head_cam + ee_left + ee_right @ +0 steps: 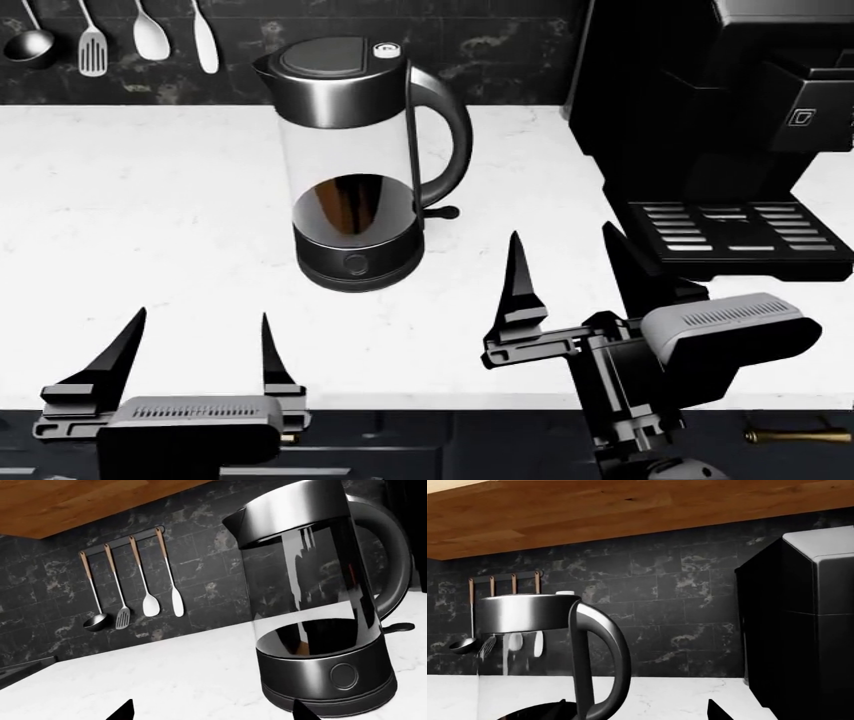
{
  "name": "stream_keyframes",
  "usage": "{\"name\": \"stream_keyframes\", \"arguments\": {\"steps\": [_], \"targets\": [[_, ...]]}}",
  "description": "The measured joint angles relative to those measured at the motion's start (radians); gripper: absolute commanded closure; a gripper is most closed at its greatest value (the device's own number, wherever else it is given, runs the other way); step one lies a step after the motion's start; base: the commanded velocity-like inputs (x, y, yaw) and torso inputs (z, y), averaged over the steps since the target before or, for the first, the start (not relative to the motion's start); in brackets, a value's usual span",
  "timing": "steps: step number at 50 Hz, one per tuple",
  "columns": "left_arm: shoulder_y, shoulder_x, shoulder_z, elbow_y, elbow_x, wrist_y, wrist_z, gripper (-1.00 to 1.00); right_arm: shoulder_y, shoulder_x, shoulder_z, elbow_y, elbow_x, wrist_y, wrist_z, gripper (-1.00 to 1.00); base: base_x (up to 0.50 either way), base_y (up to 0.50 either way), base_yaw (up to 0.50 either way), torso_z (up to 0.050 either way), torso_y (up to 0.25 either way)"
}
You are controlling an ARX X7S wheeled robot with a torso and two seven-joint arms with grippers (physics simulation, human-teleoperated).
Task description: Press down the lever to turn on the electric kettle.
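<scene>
Both the left claw (200, 345) and right claw (574, 265) hang wide open and empty, so a careless push at the small lever (445, 212) could shove the kettle (360, 160) across the desk (160, 200).

The worktop (134, 200) is seen from above and in front by the head view. The kettle (320, 605) is viewed low and close by the left wrist view, its handle side (594, 655) by the right; the hanging utensils (133, 585) are shared by all.
</scene>
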Motion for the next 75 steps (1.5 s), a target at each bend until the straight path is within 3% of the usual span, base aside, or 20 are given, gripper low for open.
{"name": "stream_keyframes", "arguments": {"steps": [19, 39, 40, 75], "targets": [[-0.011, -0.009, 0.013, -0.017, -0.007, 0.006, -0.007, -1.00, 0.001, 0.016, -0.008, 0.004, 0.018, -0.006, 0.006, -1.00, 0.31, 0.00, 0.00, 0.000, 0.000], [-0.011, -0.019, 0.029, -0.028, -0.008, 0.015, -0.018, -1.00, 0.058, 0.024, -0.048, 0.041, 0.010, 0.034, 0.027, -1.00, 0.01, 0.00, 0.00, 0.000, 0.001], [-0.011, -0.020, 0.030, -0.028, -0.008, 0.015, -0.018, -1.00, 0.065, 0.023, -0.053, 0.048, 0.007, 0.038, 0.028, 1.00, 0.00, 0.00, 0.00, 0.000, 0.000], [0.003, -0.036, 0.041, -0.050, -0.028, 0.047, -0.032, -1.00, 0.215, -0.042, -0.227, 0.272, -0.099, 0.077, 0.061, 1.00, 0.00, 0.00, 0.00, 0.000, 0.000]]}}
